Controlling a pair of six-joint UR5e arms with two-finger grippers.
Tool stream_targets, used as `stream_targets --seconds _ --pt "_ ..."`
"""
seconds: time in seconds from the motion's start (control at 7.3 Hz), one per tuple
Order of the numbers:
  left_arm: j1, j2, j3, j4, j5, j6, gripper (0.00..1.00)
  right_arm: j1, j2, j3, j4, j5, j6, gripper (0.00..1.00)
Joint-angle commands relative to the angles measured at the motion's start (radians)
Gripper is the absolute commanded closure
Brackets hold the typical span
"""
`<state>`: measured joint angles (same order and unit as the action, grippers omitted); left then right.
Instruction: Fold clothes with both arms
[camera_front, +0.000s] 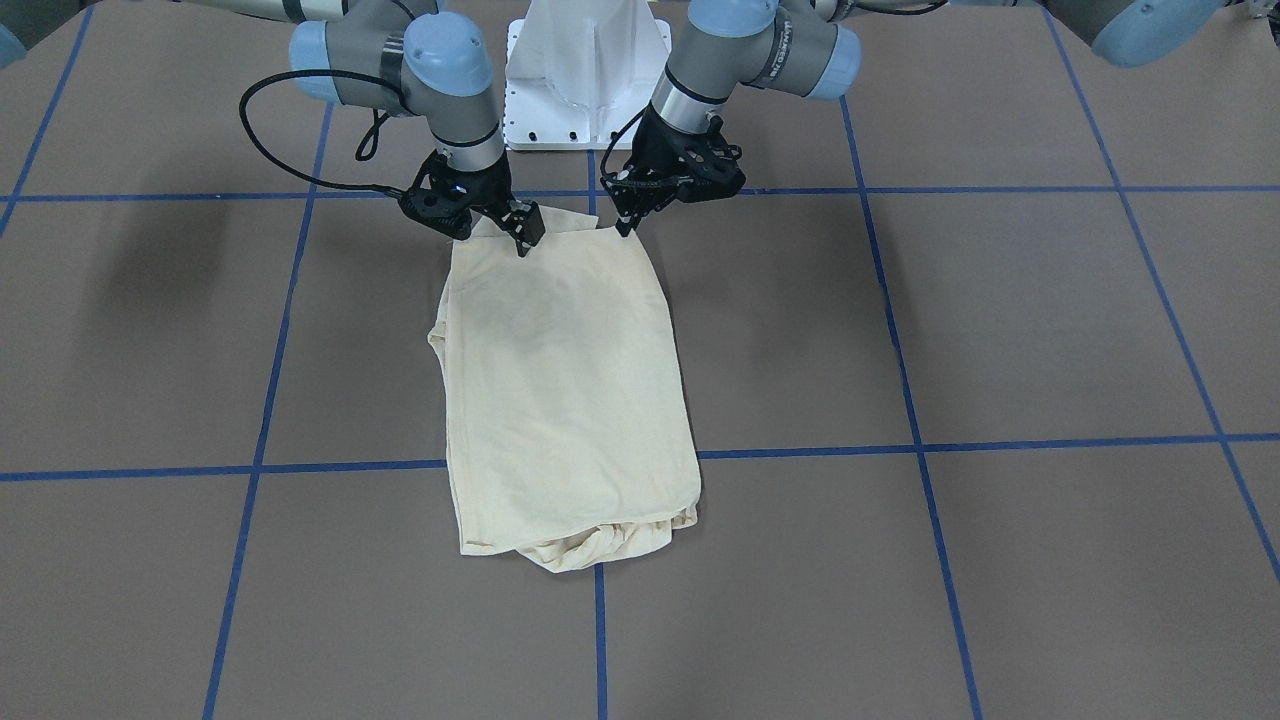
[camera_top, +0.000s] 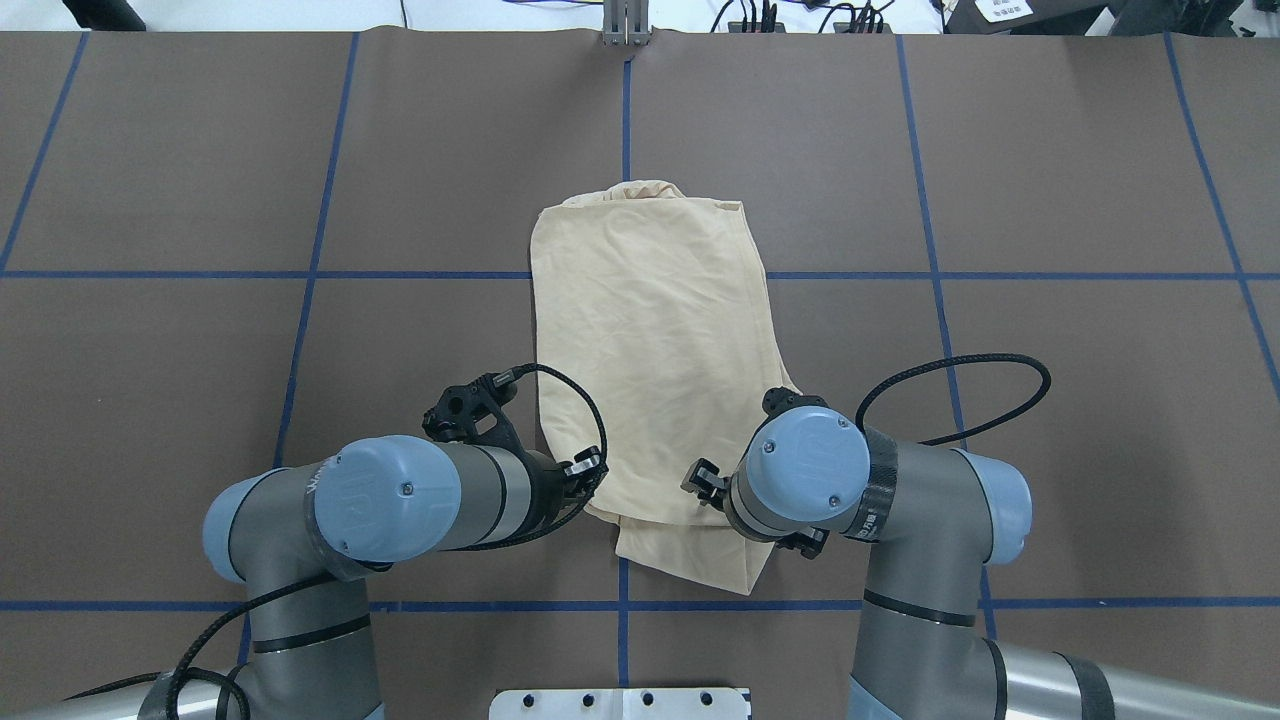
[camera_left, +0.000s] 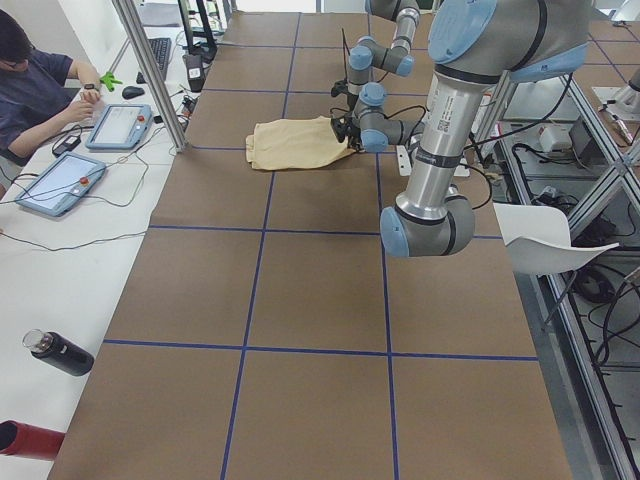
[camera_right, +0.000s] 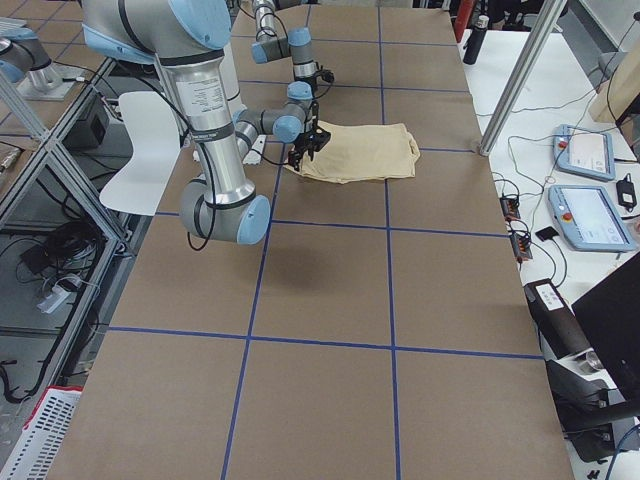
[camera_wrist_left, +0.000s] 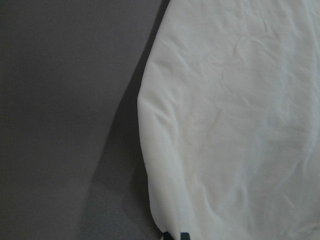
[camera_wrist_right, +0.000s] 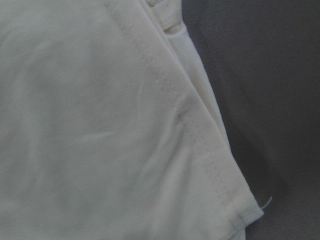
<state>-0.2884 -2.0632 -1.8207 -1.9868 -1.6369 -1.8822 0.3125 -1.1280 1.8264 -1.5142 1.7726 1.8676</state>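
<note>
Touching both tools (camera_front: 622, 226) (camera_front: 525, 236), seemingly: shirt (camera_front: 565, 380)

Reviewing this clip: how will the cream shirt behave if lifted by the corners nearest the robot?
The shirt will probably droop limply: it lies flat with soft wrinkles and bunched folds at its far end. Likely light, since the knit looks thin. The stacked layers may slide apart, as edges sit offset.

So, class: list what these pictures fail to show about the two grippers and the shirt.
Front-facing view: left gripper and right gripper meet the edge of the shirt; too small to tell whether the fingers pinch it.
Overhead view: both grippers' fingers partly hidden under their own wrists.
Shirt print: only a faint dark shade through the cloth, unreadable.
Wrist views: fingers cut off by the frame edge.
</note>
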Motion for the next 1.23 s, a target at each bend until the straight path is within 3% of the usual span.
stream_targets --seconds 0.0,0.14,0.27,0.69,0.96,1.1 --pt "0.0 0.0 0.0 0.0 0.0 0.0 1.0 0.003 -0.007 0.004 -0.001 0.001 -0.001 0.0" --pt "0.002 -0.002 0.0 0.0 0.0 0.0 1.0 0.005 -0.006 0.004 -0.001 0.001 -0.001 0.04" --pt "0.002 -0.002 0.001 0.0 0.0 0.0 1.0 0.005 -0.006 0.004 -0.001 0.001 0.001 0.18" --pt "0.003 -0.002 0.001 0.0 0.0 0.0 1.0 0.003 -0.004 0.005 -0.024 0.002 0.001 0.26" --pt "0.003 -0.002 0.001 0.0 0.0 0.0 1.0 0.003 -0.003 0.007 -0.029 0.004 0.001 0.47" --pt "0.003 -0.002 0.003 0.0 0.0 0.0 1.0 0.003 -0.003 0.011 -0.029 0.005 -0.001 0.66"
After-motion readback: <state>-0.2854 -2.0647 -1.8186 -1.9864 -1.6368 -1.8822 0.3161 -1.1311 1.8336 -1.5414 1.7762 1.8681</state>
